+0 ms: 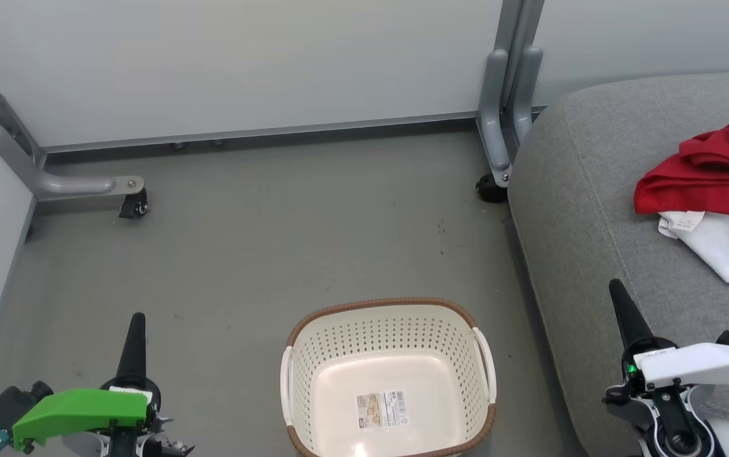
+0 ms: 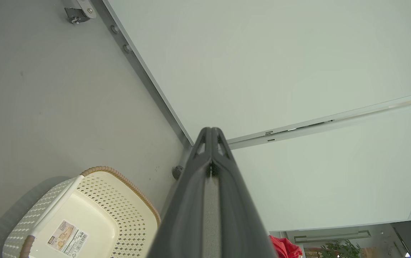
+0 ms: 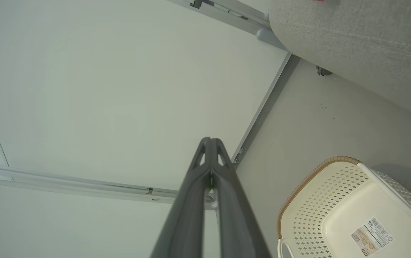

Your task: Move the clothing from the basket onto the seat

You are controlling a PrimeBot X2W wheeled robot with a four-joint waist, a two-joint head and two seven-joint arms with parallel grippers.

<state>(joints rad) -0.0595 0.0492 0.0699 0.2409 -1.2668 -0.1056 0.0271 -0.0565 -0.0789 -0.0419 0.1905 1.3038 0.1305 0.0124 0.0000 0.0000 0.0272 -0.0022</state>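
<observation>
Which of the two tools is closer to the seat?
The right tool, with the white housing: it stands at the edge of the grey seat. The green-housed left tool is over the floor, on the other side of the basket.

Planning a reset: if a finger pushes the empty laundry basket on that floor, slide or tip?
Probably slides: the laundry basket is empty plastic, so likely light, and the grey floor looks smooth. Tipping seems unlikely; it sits wide and low. Perforated walls may flex slightly.

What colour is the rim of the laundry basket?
Brown, woven-look rim on the cream basket; best in head view.
</observation>
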